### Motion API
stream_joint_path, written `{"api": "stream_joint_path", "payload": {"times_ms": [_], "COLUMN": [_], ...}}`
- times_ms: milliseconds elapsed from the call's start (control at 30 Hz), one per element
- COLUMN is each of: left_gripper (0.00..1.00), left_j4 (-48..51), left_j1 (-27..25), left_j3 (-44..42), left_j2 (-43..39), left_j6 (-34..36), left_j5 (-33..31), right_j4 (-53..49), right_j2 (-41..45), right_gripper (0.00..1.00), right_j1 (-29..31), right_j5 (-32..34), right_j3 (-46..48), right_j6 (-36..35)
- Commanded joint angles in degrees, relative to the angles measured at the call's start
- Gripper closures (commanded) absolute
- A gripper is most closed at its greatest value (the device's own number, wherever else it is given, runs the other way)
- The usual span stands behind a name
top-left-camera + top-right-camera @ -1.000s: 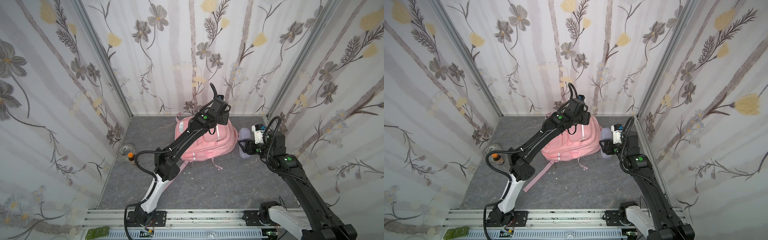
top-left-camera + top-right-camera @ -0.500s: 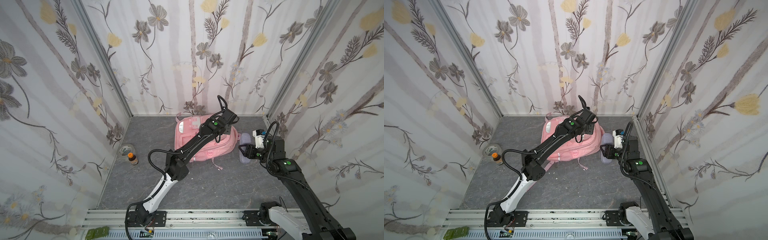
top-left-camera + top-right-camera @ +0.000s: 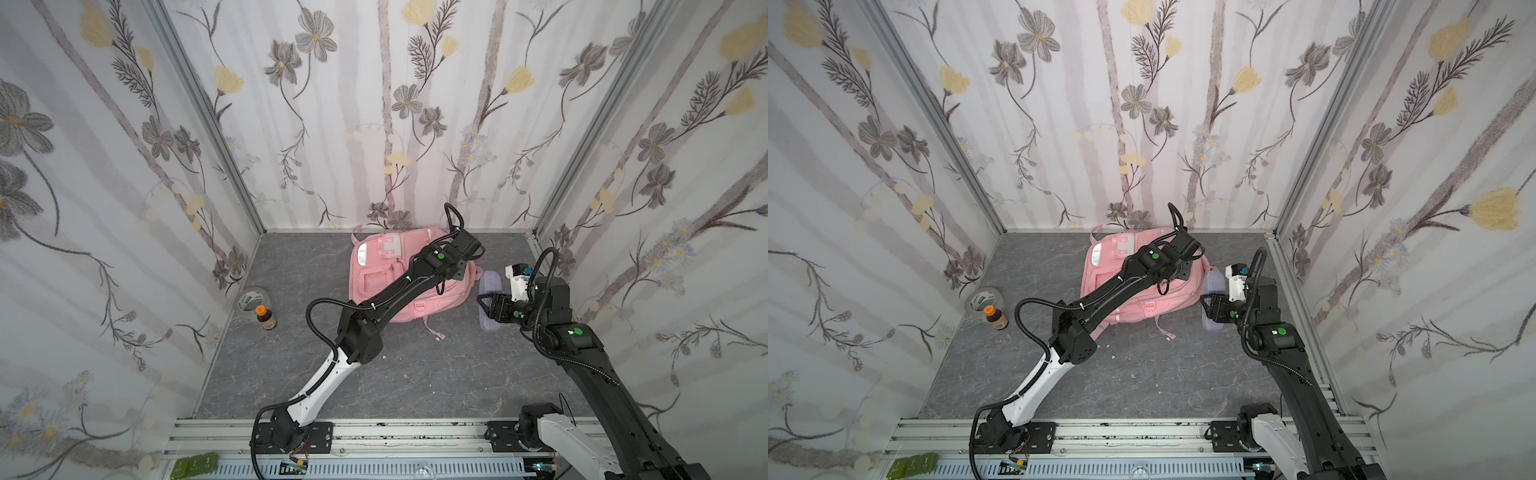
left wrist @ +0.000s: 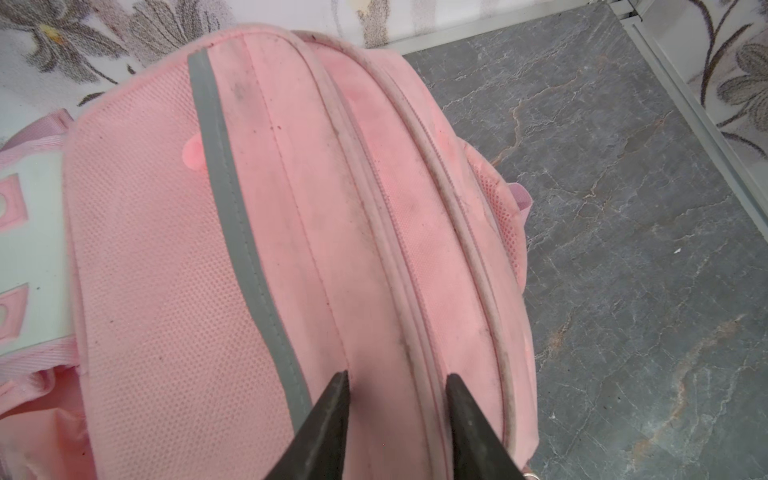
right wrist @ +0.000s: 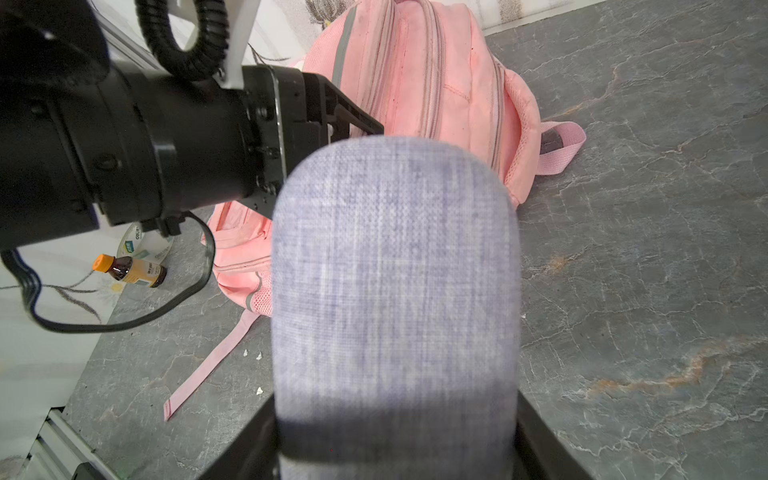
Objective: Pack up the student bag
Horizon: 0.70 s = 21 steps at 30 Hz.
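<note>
The student bag point(image 3: 374, 282) point(image 3: 1100, 286) is a pink backpack lying flat near the back wall. My left gripper point(image 4: 397, 378) is down on the bag's right-hand upper side. Its jaws stand a little apart, their tips on the pink fabric point(image 4: 166, 249) either side of a strip next to a zipper. No fold is visibly pinched. Seen from the right wrist, the left fingers point(image 5: 357, 118) lie against the bag point(image 5: 415, 62). My right gripper point(image 3: 486, 305) point(image 3: 1206, 307) is shut across a lavender-grey fabric pouch point(image 3: 491, 279) point(image 3: 1214, 282) point(image 5: 395, 270), just right of the bag.
A tape roll point(image 3: 251, 301) point(image 3: 982, 301) and a small brown bottle with an orange cap point(image 3: 266, 318) point(image 3: 995, 318) point(image 5: 133, 270) stand by the left wall. A loose pink strap point(image 3: 432, 330) point(image 5: 208, 365) trails across the grey floor. Flowered walls close in three sides.
My left arm has swung right and lowered onto the bag's right side, and its jaws have narrowed. My right gripper has drawn the pouch slightly toward the front.
</note>
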<state>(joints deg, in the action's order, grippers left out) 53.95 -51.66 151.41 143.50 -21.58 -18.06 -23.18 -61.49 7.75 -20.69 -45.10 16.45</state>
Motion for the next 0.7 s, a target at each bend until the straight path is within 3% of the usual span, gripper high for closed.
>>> {"api": "stream_joint_path", "payload": {"times_ms": [0, 433, 567, 667], "left_gripper": [0.61, 0.63, 0.83, 0.84], "left_j4": [-0.3, -1.8, -1.3, -0.4], "left_j1": [0.1, 0.8, 1.0, 1.1], "left_j3": [-1.9, -4.0, -4.3, -4.4], "left_j2": [-2.3, -4.8, -4.6, -4.2], "left_j6": [-0.8, -2.5, -1.8, -1.6], "left_j5": [-2.6, 0.1, 0.1, 0.2], "right_j4": [2.7, 3.4, 3.6, 3.6], "right_j2": [-0.4, -1.2, -1.4, -1.5], "right_gripper": [1.0, 1.0, 1.0, 1.0], "right_j1": [0.0, 0.0, 0.0, 0.0], "right_j5": [-1.3, -2.5, -2.8, -2.7], "right_j3": [0.1, 0.2, 0.1, -0.2], "right_j6": [0.2, 0.3, 0.3, 0.6]}}
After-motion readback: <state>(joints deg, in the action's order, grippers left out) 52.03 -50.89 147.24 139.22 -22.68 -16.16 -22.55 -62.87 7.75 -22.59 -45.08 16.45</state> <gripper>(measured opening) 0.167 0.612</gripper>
